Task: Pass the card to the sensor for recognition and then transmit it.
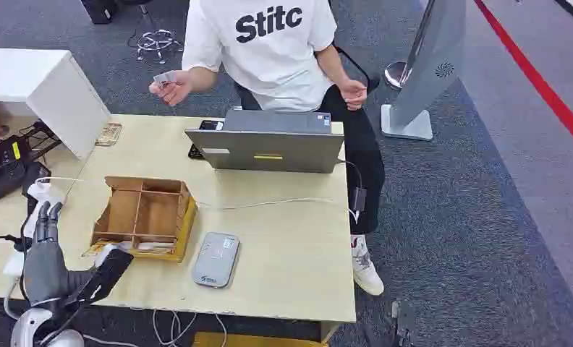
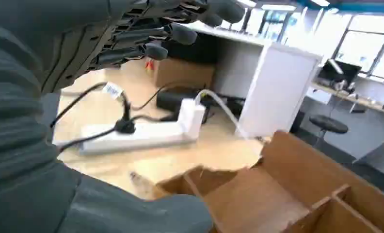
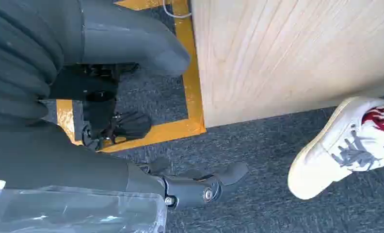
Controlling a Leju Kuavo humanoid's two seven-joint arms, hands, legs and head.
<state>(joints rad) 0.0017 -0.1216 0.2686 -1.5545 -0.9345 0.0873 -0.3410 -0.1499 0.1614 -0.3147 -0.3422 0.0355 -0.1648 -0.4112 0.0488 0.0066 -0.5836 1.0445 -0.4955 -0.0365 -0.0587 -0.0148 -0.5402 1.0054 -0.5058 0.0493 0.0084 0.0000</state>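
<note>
Left hand (image 1: 46, 242) raised with fingers apart, holding nothing; right hand (image 3: 180, 187) low by the floor, seemingly empty; card (image 1: 166, 77) with the person, well apart; risk of snagging cables or the wooden tray (image 1: 145, 213) on the surface (image 1: 283, 246).

Head view high above table (image 1: 298, 253), wrist views close

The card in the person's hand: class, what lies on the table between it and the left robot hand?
The card is held beyond the table's far edge. Between it and the left robot hand stands the brown divided box, slightly right of the direct line.
</note>
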